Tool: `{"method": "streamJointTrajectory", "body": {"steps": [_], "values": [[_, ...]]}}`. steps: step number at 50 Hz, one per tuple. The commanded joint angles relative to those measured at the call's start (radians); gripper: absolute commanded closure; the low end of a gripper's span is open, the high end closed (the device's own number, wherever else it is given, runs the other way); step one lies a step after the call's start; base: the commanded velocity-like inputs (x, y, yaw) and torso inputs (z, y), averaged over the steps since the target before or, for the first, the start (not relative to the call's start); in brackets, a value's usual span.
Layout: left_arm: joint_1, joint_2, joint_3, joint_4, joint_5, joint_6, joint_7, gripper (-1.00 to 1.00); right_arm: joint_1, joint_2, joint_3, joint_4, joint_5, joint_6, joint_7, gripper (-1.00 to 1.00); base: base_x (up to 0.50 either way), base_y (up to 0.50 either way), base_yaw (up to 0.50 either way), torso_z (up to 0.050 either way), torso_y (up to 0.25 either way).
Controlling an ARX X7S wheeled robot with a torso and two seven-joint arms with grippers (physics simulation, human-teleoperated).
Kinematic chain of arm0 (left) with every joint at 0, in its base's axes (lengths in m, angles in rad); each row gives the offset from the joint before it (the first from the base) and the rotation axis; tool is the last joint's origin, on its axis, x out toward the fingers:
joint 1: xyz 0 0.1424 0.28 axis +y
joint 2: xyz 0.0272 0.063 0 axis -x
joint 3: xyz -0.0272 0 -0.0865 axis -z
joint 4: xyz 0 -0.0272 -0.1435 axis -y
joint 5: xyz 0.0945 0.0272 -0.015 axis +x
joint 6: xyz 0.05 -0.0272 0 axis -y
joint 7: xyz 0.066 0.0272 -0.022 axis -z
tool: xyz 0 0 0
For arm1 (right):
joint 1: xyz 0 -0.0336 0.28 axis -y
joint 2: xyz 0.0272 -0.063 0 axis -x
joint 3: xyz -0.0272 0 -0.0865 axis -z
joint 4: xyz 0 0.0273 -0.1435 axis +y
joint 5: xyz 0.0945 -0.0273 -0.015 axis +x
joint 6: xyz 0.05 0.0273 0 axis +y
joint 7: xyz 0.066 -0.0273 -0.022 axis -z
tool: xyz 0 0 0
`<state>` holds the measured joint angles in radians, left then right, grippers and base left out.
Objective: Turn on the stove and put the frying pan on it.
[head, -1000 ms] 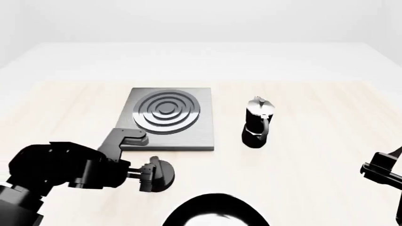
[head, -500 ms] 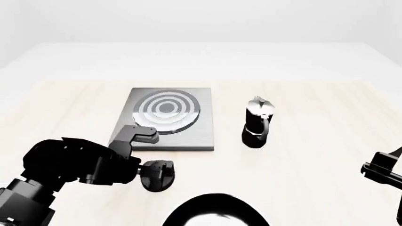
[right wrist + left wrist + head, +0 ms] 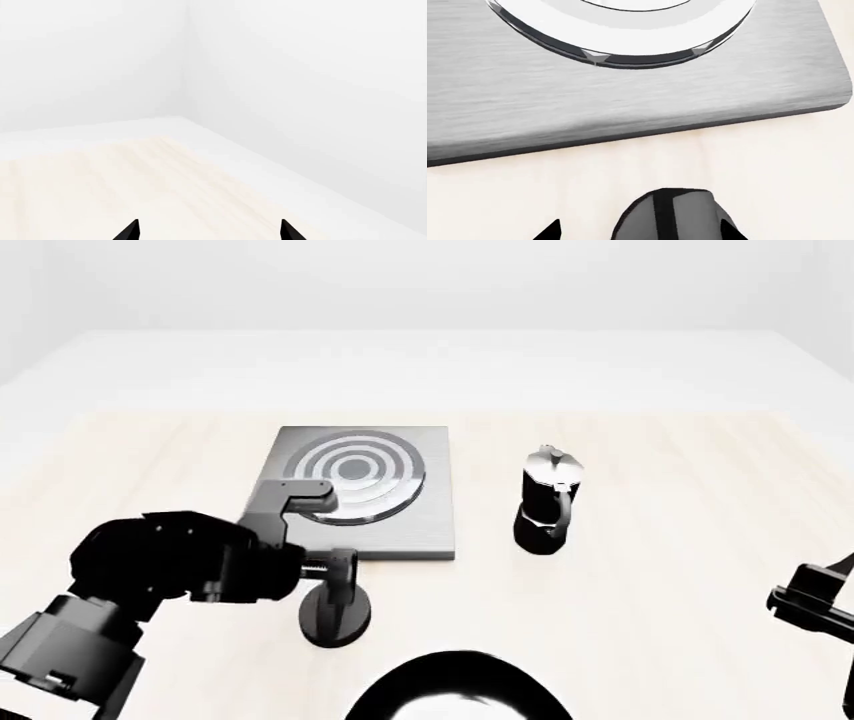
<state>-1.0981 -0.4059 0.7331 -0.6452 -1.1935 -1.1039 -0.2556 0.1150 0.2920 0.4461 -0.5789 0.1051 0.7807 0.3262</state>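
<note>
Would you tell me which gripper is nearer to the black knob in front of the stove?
Left. The left gripper is right at the knob; the right gripper sits far off to the right of the moka pot.

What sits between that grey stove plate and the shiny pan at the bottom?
In the head view, the black knob, with the left gripper on it, lies between the stove and the frying pan.

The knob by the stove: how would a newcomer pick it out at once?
Find the stove, the square grey plate on the pale table. Just off its near edge sits the knob, with the left gripper at it. It is small, round and black with an upright fin, unlike the taller moka pot.
</note>
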Motion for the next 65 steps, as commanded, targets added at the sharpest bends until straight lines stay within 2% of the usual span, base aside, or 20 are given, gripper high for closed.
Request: {"method": "streamJointTrajectory", "body": {"steps": [1,10,13,16,19,22,24,27,30,32,34,35,37,38,40,43,45,48,56,65], "values": [[-0.013,0.007,-0.031,-0.041,0.014,0.017,-0.057,-1.0,-0.001,0.002,0.0,-0.002,0.004,0.001,0.002,-1.0,0.0,0.0,0.0,0.0,0.0],[-0.007,0.0,-0.033,-0.024,0.007,0.017,-0.055,-1.0,0.0,0.005,-0.002,-0.004,0.006,0.004,0.004,-1.0,0.0,0.0,0.0,0.0,0.0],[0.014,-0.041,-0.04,0.114,-0.002,0.042,-0.039,-1.0,0.003,0.005,0.0,-0.006,0.008,0.007,0.004,-1.0,0.0,0.0,0.0,0.0,0.003],[0.025,-0.088,-0.09,0.257,-0.036,0.058,-0.093,-1.0,0.009,0.008,-0.007,-0.006,0.007,0.015,0.006,-1.0,0.0,0.0,0.0,0.0,0.0],[0.011,-0.171,-0.199,0.522,-0.106,0.091,-0.2,-1.0,0.027,0.013,-0.017,-0.017,0.013,0.04,0.006,-1.0,0.0,0.0,0.0,0.0,0.0],[-0.085,-0.201,-0.263,0.589,-0.232,-0.001,-0.321,-1.0,0.04,0.015,-0.023,-0.026,0.019,0.054,0.004,-1.0,0.0,0.0,0.0,0.0,0.0],[-0.22,-0.227,-0.278,0.628,-0.308,-0.103,-0.432,-1.0,0.046,0.015,-0.026,-0.031,0.021,0.06,0.005,-1.0,0.0,0.0,0.0,0.0,0.0],[-0.361,-0.245,-0.313,0.638,-0.512,-0.207,-0.518,-1.0,0.049,0.015,-0.029,-0.033,0.023,0.064,0.005,-1.0,0.0,0.0,0.0,0.0,0.0],[-0.439,-0.262,-0.285,0.648,-0.61,-0.272,-0.608,-1.0,0.053,0.018,-0.031,-0.04,0.026,0.073,0.004,-1.0,0.0,0.0,0.0,0.0,0.0],[-0.451,-0.274,-0.276,0.692,-0.606,-0.295,-0.609,-1.0,0.055,0.019,-0.033,-0.043,0.028,0.077,0.004,-1.0,0.0,0.0,0.0,0.0,0.0],[-0.445,-0.291,-0.26,0.82,-0.515,-0.357,-0.464,-1.0,0.056,0.022,-0.038,-0.042,0.026,0.08,0.004,-1.0,0.0,0.0,0.0,0.0,0.0],[-0.419,-0.316,-0.239,0.943,-0.404,-0.36,-0.314,-1.0,0.054,0.023,-0.04,-0.04,0.026,0.078,0.003,-1.0,0.0,0.0,0.0,0.0,0.0],[-0.41,-0.334,-0.211,0.98,-0.388,-0.384,-0.257,-1.0,0.051,0.023,-0.04,-0.037,0.026,0.076,0.003,-1.0,0.0,0.0,0.0,0.0,0.0],[-0.404,-0.355,-0.199,1.06,-0.327,-0.367,-0.137,-1.0,0.051,0.023,-0.039,-0.035,0.026,0.076,0.003,-1.0,0.0,0.0,0.0,0.0,0.0],[-0.43,-0.379,-0.181,1.088,-0.365,-0.406,-0.08,-1.0,0.054,0.022,-0.03,-0.043,0.038,0.09,-0.003,-1.0,0.0,0.0,0.0,0.0,0.0],[-0.485,-0.407,-0.153,1.089,-0.543,-0.438,-0.091,-1.0,0.055,0.025,-0.03,-0.044,0.04,0.095,-0.005,-1.0,0.0,0.0,0.0,0.0,0.0],[-0.52,-0.433,-0.106,1.12,-0.729,-0.4,-0.152,-1.0,0.055,0.027,-0.033,-0.038,0.041,0.092,-0.006,-1.0,0.0,0.0,0.0,0.0,0.0],[-0.563,-0.455,-0.015,1.185,-0.903,-0.355,-0.235,-1.0,0.057,0.028,-0.036,-0.035,0.042,0.097,-0.006,-1.0,0.0,0.0,0.0,0.0,0.0],[-0.618,-0.475,0.071,1.222,-1.029,-0.336,-0.28,-1.0,0.052,0.031,-0.041,-0.034,0.04,0.096,-0.004,-1.0,0.0,0.0,0.0,0.0,0.0],[-0.637,-0.513,0.124,1.226,-1.072,-0.341,-0.3,-1.0,0.049,0.032,-0.049,-0.026,0.037,0.09,0.0,-1.0,0.0,0.0,0.0,0.0,0.0]]}}
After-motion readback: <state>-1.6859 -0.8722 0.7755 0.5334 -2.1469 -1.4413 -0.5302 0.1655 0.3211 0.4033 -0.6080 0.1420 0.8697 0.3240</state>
